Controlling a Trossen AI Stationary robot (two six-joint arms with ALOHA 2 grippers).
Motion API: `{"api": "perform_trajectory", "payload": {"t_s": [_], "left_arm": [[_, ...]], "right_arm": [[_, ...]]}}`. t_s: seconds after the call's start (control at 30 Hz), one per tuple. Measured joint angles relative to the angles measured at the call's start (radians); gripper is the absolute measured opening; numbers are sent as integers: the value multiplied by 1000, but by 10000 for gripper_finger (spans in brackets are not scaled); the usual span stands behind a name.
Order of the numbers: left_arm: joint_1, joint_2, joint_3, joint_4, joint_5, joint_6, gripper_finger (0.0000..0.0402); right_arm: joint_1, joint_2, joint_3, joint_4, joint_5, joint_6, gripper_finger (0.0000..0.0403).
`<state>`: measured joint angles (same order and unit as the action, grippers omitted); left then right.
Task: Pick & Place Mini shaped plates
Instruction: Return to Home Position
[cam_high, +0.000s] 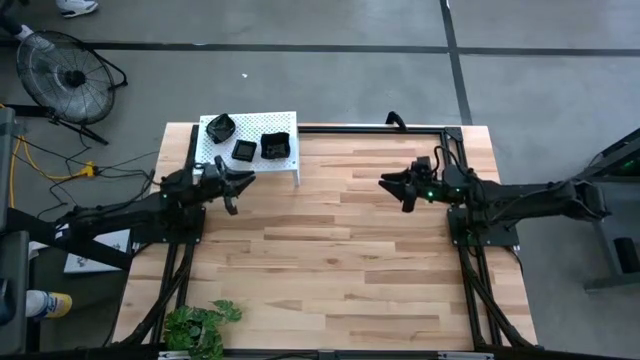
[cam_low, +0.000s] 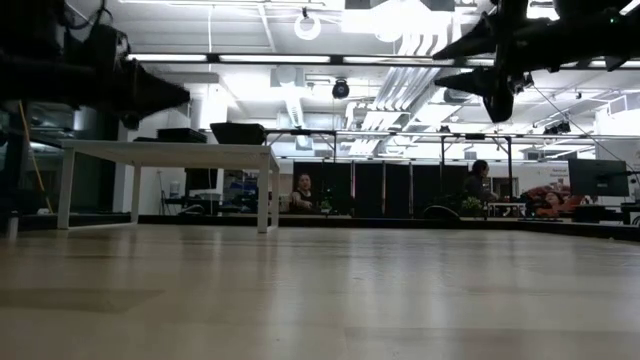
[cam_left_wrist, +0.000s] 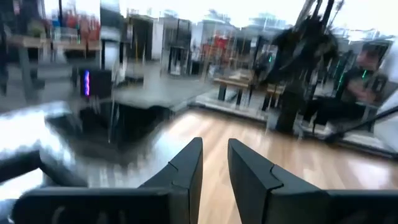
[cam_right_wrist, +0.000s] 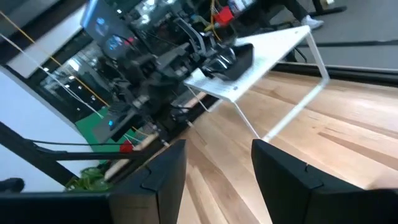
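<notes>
Left pincer (cam_high: 242, 192) and right pincer (cam_high: 393, 194) hovered spread and empty. The glossy black mini shaped plates (cam_high: 274, 146) looked light, stiff and slippery, best pinched at the rim.

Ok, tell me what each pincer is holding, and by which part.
Nothing. The left pincer and the right pincer both stand open with nothing between the fingers; the mini shaped plates sit on the white shelf.
</notes>
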<state>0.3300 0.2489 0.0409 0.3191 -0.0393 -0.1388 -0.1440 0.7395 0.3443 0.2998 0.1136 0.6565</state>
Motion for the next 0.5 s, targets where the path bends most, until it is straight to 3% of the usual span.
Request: {"api": "perform_trajectory", "payload": {"t_s": [0.23,0.5], "left_arm": [[-53,3,-25,25,-54,-10,73],[-63,3,-27,29,-72,2,73]], "right_arm": [[81,0,0,25,90,-2,176],[91,-23,0,27,65,-9,170]]}}
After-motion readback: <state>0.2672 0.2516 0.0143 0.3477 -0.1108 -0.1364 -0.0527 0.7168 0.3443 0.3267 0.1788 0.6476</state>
